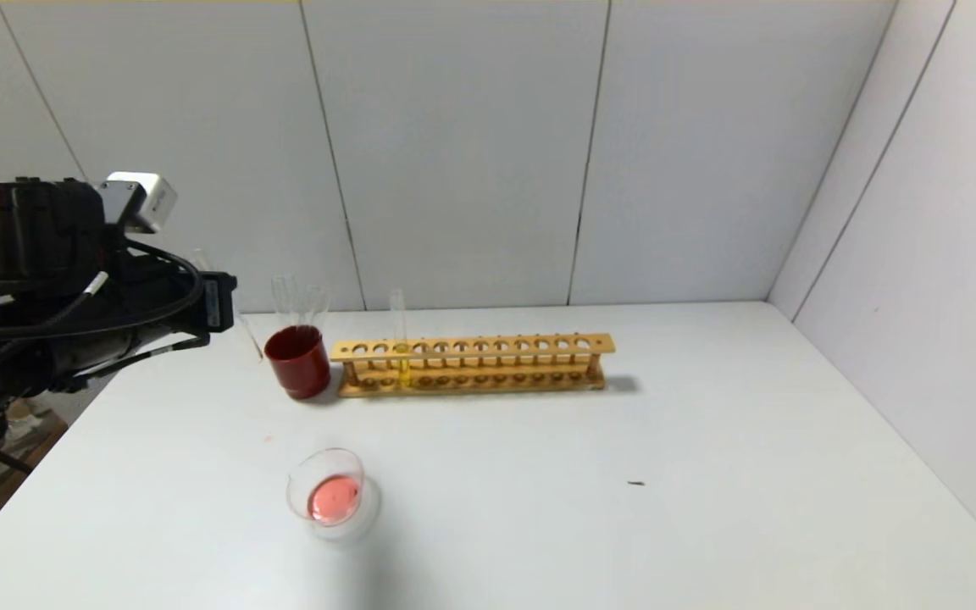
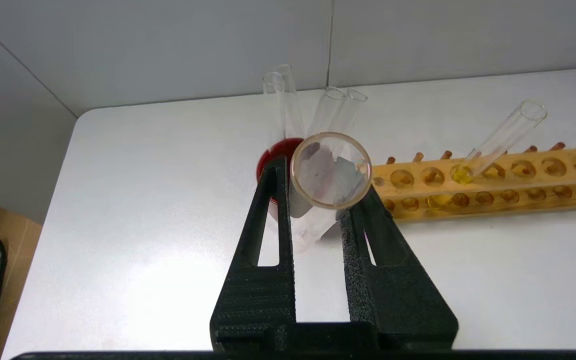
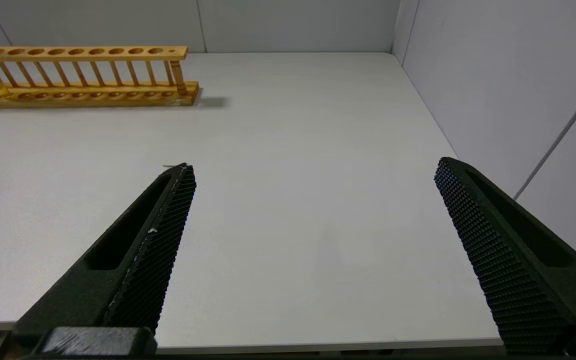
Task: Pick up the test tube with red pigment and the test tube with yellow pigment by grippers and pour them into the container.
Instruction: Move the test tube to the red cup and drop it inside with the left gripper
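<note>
The left gripper (image 2: 318, 200) clamps a slim, clear, emptied glass tube (image 2: 329, 172) at the table's ten o'clock, beside the opaque red cup (image 1: 298, 360). The yellow-pigment tube (image 1: 401, 339) stands in the wooden rack (image 1: 471, 364); the round glass container (image 1: 331, 493) holds pink-red liquid at seven o'clock. The right gripper (image 3: 313, 200), ridged black fingers spread wide, hovers at four o'clock.

The test tube with red pigment (image 2: 329, 172), now emptied, sits clamped in the left gripper (image 2: 313, 200). The test tube with yellow pigment (image 1: 401, 343) stands in the rack. The container (image 1: 331, 494) holds pink-red liquid.

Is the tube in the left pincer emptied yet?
Looks empty. The test tube clamped in the left pincer shows no red liquid through its mouth, and pink-red liquid already sits in the container.
</note>
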Robot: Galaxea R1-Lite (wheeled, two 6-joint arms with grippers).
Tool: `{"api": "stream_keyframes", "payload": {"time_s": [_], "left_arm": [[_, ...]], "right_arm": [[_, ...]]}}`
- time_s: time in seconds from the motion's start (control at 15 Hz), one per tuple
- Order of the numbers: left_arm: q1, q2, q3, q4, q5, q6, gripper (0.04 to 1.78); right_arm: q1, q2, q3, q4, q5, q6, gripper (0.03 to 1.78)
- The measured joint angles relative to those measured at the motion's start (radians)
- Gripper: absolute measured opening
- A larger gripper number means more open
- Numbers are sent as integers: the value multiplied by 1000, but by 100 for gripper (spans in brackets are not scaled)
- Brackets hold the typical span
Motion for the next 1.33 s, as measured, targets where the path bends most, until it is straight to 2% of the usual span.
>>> {"api": "stream_keyframes", "payload": {"time_s": [0.33,1.13,1.33], "left_arm": [[14,51,-56,-6,-3,-4,32],[53,366,-270,-23,-6,-14,32],[63,414,-275,-54,-59,-17,32]], "right_arm": [[0,0,0,0,0,0,175],[0,0,0,0,0,0,175],[0,0,0,0,0,0,175]]}}
